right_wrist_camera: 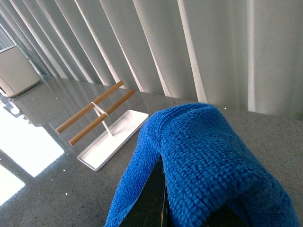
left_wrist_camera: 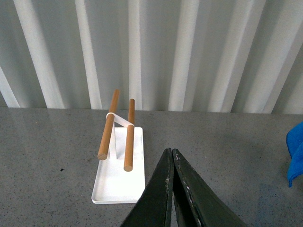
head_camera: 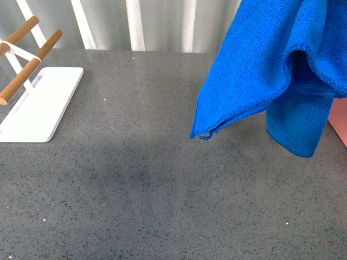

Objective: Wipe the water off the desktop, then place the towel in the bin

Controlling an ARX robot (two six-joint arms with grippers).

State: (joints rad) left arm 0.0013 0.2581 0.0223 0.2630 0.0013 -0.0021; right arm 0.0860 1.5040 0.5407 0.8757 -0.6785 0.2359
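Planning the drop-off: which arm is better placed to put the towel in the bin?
Right: the right gripper holds the towel lifted off the desktop, next to the bin; the left gripper is shut, empty, by the rack.

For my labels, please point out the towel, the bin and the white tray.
towel [head_camera: 271, 59], front view, the broad upper face.
bin [head_camera: 340, 116], front view, the pink part beside the towel.
white tray [head_camera: 46, 111], front view, its bare flat base.
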